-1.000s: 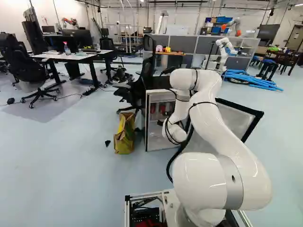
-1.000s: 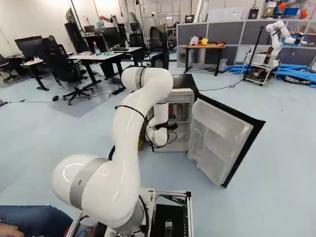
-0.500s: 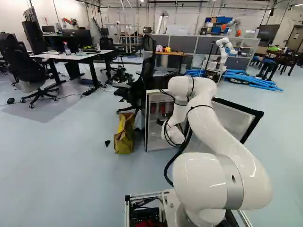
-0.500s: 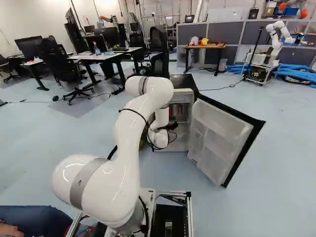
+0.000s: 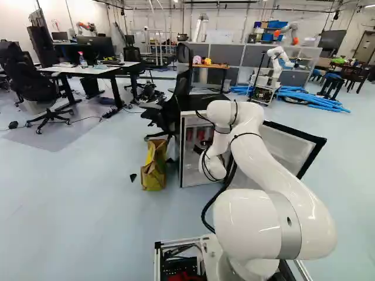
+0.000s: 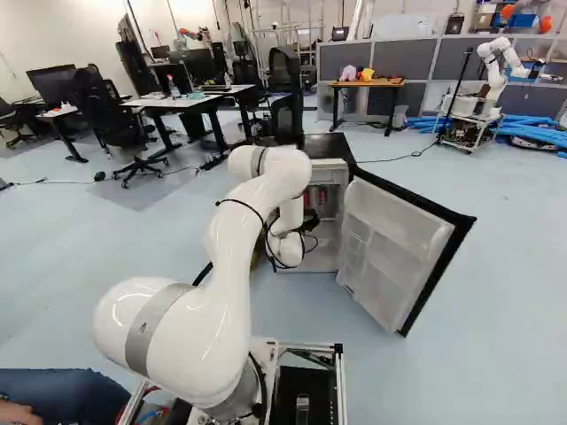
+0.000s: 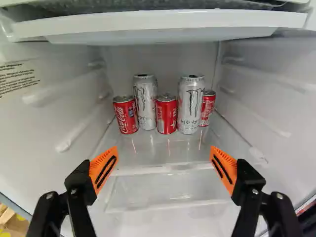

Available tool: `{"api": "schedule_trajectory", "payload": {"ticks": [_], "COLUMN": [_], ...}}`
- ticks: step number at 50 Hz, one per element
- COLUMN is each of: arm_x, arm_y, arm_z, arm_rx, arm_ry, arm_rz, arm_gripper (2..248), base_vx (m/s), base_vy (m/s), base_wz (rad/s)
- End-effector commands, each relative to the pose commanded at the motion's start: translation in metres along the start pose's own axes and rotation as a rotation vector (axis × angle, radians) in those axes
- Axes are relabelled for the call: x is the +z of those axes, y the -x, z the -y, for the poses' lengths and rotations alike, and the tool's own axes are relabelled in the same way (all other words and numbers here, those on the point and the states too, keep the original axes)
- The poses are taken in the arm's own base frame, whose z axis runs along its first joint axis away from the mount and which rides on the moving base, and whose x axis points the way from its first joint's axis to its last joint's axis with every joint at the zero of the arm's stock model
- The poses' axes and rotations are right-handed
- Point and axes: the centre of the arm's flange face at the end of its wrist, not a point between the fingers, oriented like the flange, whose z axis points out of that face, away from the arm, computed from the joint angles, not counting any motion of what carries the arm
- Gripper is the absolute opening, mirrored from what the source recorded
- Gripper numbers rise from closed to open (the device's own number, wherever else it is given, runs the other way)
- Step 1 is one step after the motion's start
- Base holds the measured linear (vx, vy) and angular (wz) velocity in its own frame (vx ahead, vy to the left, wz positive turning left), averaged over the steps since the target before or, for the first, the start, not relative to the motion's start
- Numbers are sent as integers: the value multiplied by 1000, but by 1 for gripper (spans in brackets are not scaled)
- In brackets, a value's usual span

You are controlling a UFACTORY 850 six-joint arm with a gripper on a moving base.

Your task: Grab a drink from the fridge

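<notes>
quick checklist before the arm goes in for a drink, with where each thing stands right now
- Fridge door wide open: ok
- Gripper open and holding nothing: ok
- Drinks in sight: ok, three short red cans and two tall silver cans stand ahead of the gripper
- Cans upright: ok, all five
- Finger room around the middle red can: not ok, a tall silver can crowds it on each side
- Enough clearance under the upper shelf for the arm: cannot tell
</notes>
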Motion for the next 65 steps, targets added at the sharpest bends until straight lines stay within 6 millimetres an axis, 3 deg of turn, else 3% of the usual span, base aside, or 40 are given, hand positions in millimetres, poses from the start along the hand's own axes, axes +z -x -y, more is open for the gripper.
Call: {"api": "schedule_trajectory", "payload": {"ticks": [65], "arm_x": [49], "arm_y": [11], "arm_z": [-2], "arm_rx": [-19], "arm_ry": [-10], "arm_rz": [-85], "arm_gripper": [247], "base_vx": [0], "base_vy": [0], "base_wz": [0]}}
